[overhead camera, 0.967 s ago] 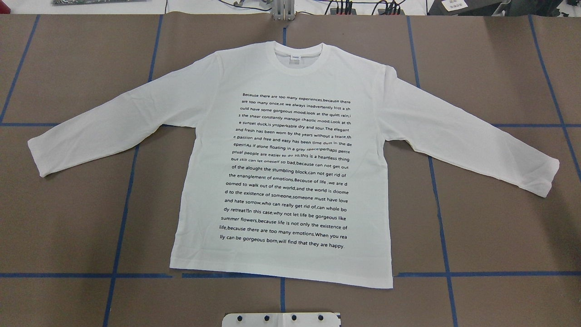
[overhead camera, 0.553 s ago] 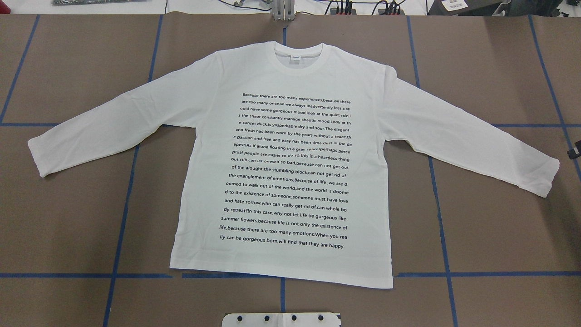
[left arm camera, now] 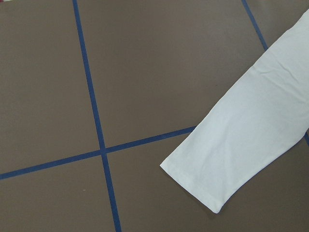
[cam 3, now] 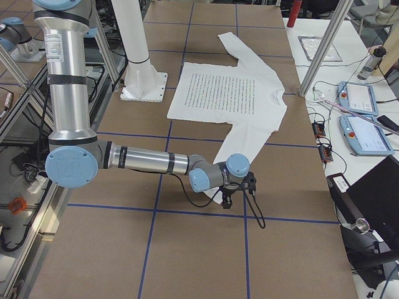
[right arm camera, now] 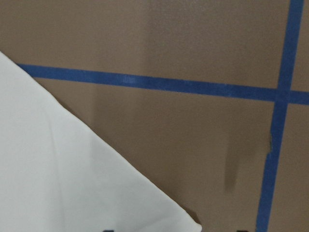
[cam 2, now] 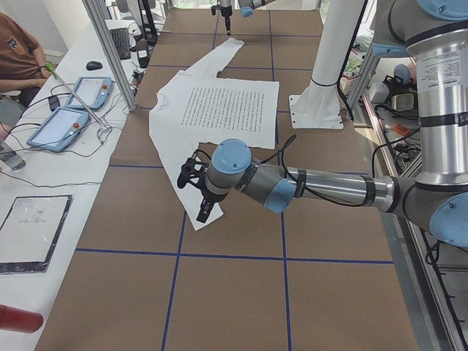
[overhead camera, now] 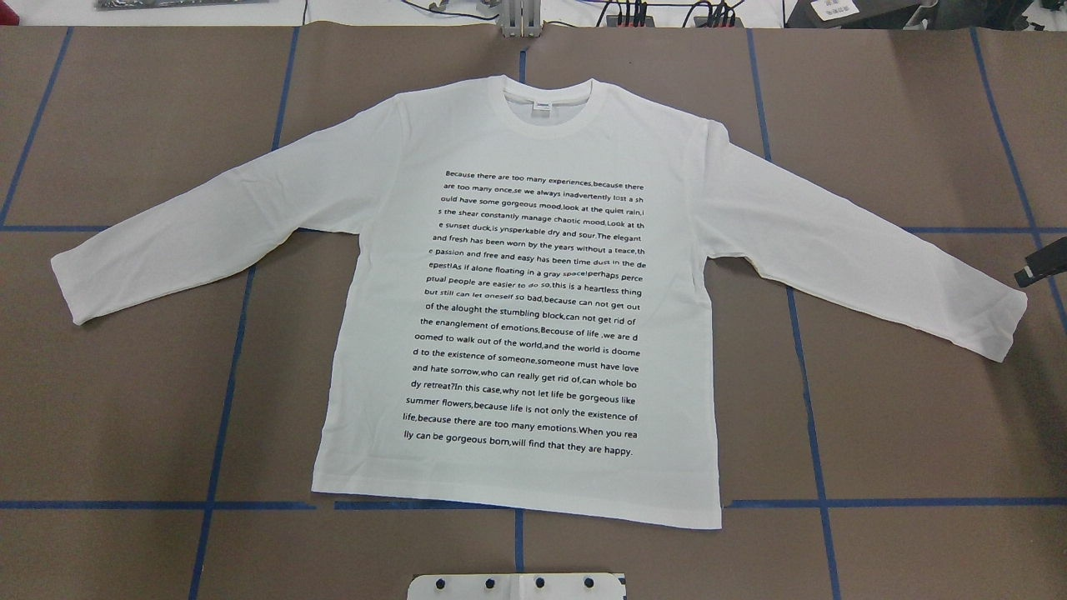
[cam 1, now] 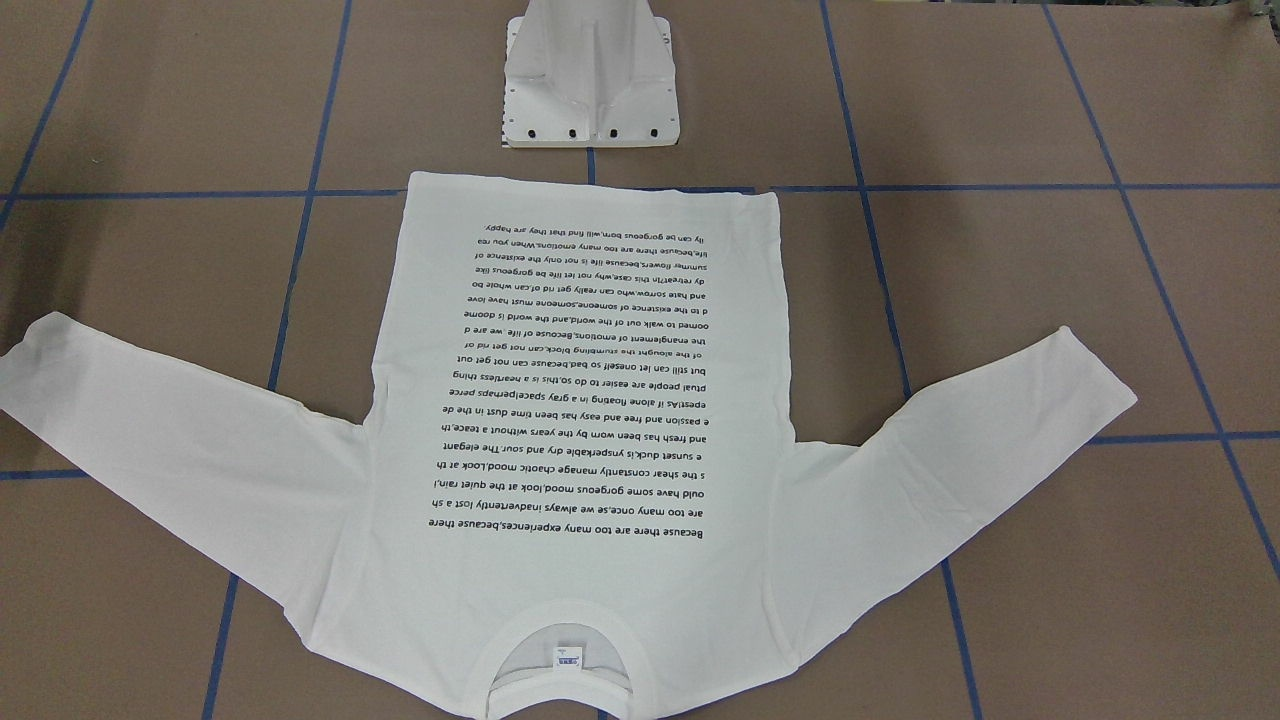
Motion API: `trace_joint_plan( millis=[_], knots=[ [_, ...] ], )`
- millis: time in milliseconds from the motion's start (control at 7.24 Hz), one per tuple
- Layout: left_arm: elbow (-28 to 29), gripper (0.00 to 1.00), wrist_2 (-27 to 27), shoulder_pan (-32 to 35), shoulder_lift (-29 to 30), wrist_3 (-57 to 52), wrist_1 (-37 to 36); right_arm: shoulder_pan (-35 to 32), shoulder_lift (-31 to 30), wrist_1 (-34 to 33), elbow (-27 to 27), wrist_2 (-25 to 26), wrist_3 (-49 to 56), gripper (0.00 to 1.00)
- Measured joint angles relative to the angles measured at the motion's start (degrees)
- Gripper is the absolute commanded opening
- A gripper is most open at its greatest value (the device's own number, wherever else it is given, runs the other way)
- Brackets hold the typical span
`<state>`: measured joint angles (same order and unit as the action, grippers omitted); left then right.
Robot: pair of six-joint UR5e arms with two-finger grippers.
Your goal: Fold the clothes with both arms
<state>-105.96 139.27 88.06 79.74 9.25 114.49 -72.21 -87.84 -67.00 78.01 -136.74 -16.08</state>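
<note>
The white long-sleeved T-shirt [overhead camera: 375, 250] lies flat on the brown table, black text side up, collar away from the robot and both sleeves spread out; it also shows in the front-facing view [cam 1: 590, 570]. My right gripper [overhead camera: 1034, 273] reaches in at the overhead view's right edge, just above the right sleeve's cuff [overhead camera: 1004, 325]. In the right wrist view two dark fingertip bits stand apart at the bottom edge, one over the sleeve [right arm camera: 72, 183], the other over the bare table. My left gripper [cam 2: 202, 213] hovers over the left sleeve's cuff [left arm camera: 212, 169]; it is open.
The white pedestal base [cam 1: 590, 90] stands at the shirt's hem side. Blue tape lines [overhead camera: 225, 375] grid the table. A side table with tablets [cam 2: 73, 110] and cables runs along the far edge, with a person [cam 2: 18, 51] seated there.
My right gripper has come into the overhead view from the right edge and moved left toward the right sleeve's cuff. The shirt has not moved.
</note>
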Motion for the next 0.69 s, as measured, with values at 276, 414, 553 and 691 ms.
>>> trace_joint_plan(
  millis=[276, 414, 553, 691],
  knots=[
    [0.01, 1.00, 0.22, 0.00, 0.05, 0.06, 0.03, 1.26, 0.25, 0.35, -1.07, 0.13, -0.01, 0.78],
    [0.04, 1.00, 0.26, 0.00, 0.08, 0.06, 0.03, 1.55, 0.28, 0.96, -1.64, 0.21, -0.01, 0.78],
    [0.04, 1.00, 0.27, 0.00, 0.12, 0.05, 0.03, 1.69, 0.30, 1.80, -2.55, 0.30, -0.01, 0.77],
    [0.05, 1.00, 0.24, 0.00, 0.13, 0.01, 0.03, 1.78, 0.30, 2.73, -3.37, 0.37, -0.01, 0.69]
  ],
)
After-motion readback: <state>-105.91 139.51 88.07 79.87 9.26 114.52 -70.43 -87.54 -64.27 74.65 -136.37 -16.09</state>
